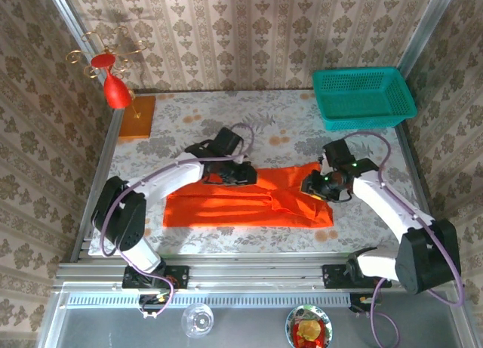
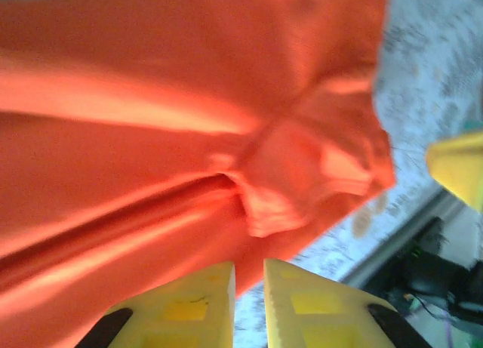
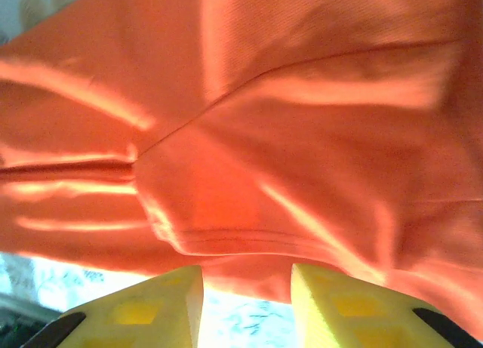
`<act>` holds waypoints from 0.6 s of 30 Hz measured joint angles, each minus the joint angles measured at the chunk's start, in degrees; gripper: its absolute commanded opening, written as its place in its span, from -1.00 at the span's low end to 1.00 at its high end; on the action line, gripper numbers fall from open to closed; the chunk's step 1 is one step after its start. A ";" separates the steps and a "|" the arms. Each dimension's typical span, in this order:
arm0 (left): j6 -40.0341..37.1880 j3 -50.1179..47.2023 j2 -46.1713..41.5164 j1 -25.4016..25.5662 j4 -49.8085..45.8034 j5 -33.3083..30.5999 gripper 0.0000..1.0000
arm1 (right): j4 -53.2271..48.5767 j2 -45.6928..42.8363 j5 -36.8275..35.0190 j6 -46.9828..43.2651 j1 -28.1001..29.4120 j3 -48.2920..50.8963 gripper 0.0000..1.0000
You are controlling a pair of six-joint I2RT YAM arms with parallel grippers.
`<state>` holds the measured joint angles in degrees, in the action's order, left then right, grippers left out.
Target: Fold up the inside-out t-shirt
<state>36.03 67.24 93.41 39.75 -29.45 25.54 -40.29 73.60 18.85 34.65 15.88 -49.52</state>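
The t-shirt (image 1: 241,206) lies as a long orange band across the middle of the table (image 1: 226,118), its right end bunched and rumpled. My left pincer (image 2: 249,266) sits at the band's upper edge near centre, fingers a crack apart with nothing between them. My right pincer (image 3: 247,271) is over the rumpled right end, jaws clearly parted, bare table showing in the gap.

I read this as the letting-go of a lengthwise fold. To do it well I want both pincers wide enough to shed the cloth, then a straight lift with no sideways drag, or the fold edge comes with me. That right end wants smoothing before any end-to-end fold.

Hard to make out: from above, both sets of fingertips hide under the wrists. Up close the cloth is blurred, so I cannot tell whether any tip touches it, nor where the collar lies.
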 measured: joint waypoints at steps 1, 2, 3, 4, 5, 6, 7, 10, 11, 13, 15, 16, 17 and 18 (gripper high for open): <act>-1.31 -1.03 -0.04 -2.45 -1.16 -0.94 -0.75 | 0.79 1.46 0.50 0.76 1.77 -0.37 -0.27; -2.62 -2.27 -0.04 -4.81 -2.43 -1.86 -0.77 | 1.73 2.95 1.11 1.53 3.37 -0.72 -0.27; -3.72 -3.32 0.00 -6.73 -3.43 -2.60 -0.79 | 2.47 4.07 1.42 2.05 4.61 -1.01 -0.27; -4.96 -4.50 0.00 -9.16 -4.59 -3.37 -0.81 | 3.63 5.70 2.03 2.91 6.05 -1.40 -0.27; -6.12 -5.55 0.02 -11.61 -5.49 -3.98 -0.84 | 4.87 7.23 2.75 3.58 7.13 -1.70 -0.27; -7.10 -6.27 0.09 -13.57 -6.10 -4.37 -0.85 | 5.99 8.48 3.43 4.22 7.87 -1.92 -0.27; -8.24 -7.04 0.31 -15.87 -6.62 -4.79 -0.87 | 7.72 10.16 4.48 4.87 8.59 -2.05 -0.27; -10.75 -8.79 1.46 -20.98 -6.78 -5.60 -0.88 | 12.00 14.73 6.51 6.56 9.42 -2.19 -0.27; -11.43 -9.55 1.99 -22.23 -6.60 -5.68 -0.88 | 13.14 16.28 6.91 6.80 9.46 -2.21 -0.26; -12.37 -11.17 3.02 -23.93 -5.88 -5.62 -0.88 | 14.75 19.06 7.15 7.39 9.46 -2.27 -0.25; -13.03 -13.18 4.00 -25.40 -4.96 -5.07 -0.88 | 15.74 21.66 7.04 7.54 9.46 -2.40 -0.25; -13.33 -13.66 4.00 -26.21 -4.35 -3.74 -0.88 | 15.78 23.15 6.54 7.56 9.46 -2.60 -0.25; -13.49 -14.19 3.78 -26.86 -3.65 -3.08 -0.88 | 15.54 24.50 6.10 7.54 9.46 -3.08 -0.25; -13.66 -14.73 3.65 -27.43 -3.08 -2.23 -0.88 | 14.91 25.07 6.03 7.54 9.46 -3.82 -0.25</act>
<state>22.37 52.51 97.06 12.32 -32.53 23.31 -25.39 98.67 24.88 42.19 25.34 -53.34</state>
